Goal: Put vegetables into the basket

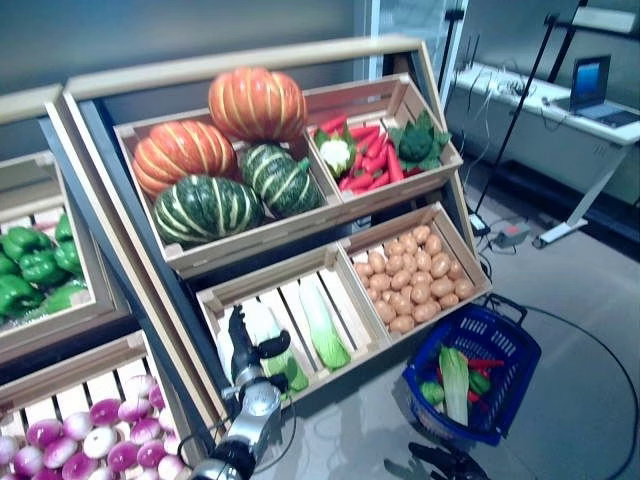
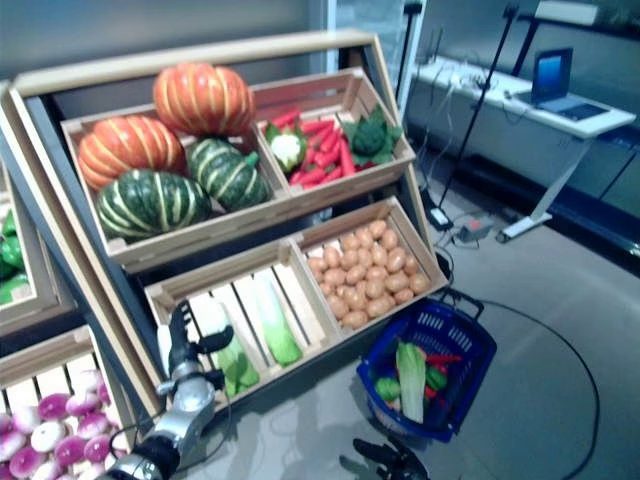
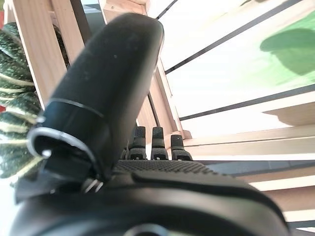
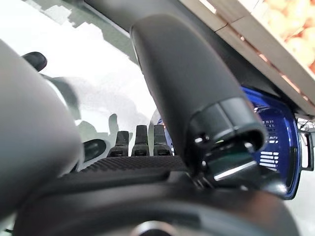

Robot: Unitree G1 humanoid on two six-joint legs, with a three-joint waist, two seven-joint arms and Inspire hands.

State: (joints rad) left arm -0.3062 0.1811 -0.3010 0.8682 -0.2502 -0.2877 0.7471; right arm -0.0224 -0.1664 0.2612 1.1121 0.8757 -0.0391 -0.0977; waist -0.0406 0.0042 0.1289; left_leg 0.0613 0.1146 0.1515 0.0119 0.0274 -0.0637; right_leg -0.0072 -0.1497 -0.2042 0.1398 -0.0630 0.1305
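Vegetables already lie in the blue basket (image 1: 500, 392): a pale green cabbage (image 1: 456, 380) lying lengthwise, with red peppers (image 1: 486, 364) and small green pieces beside it. The basket stands on the floor, just in front of the wooden stand (image 1: 250, 60), below its potato crate (image 1: 470, 258).

The left hand (image 1: 242, 340) is raised in front of the lower left crate (image 1: 345, 262) of the stand. Its fingers are straight and relaxed and the thumb stands out to the side; it holds nothing. It is close to a white and green vegetable (image 1: 272, 342) at the front of that crate, but I cannot tell whether it touches it. A second long cabbage (image 1: 322, 322) lies in the same crate, nearer to the potato crate.

The right hand (image 2: 392, 462) shows only at the lower edge, on the floor side of the stand, near the basket. In its wrist view the fingers are straight and the thumb is apart; it is empty.

On the stand, the potato crate is full of potatoes (image 1: 412, 272). Above it, a crate holds red peppers (image 1: 372, 158), a cauliflower (image 1: 337, 152) and a broccoli (image 1: 420, 140). The upper left crate holds orange and dark green striped pumpkins (image 1: 205, 205).

Beside the stand, another rack carries green peppers (image 1: 35, 265) above and purple and white onions (image 1: 90, 430) below. Behind the stand there is a worktop (image 1: 560, 118) with a laptop (image 1: 598, 88).
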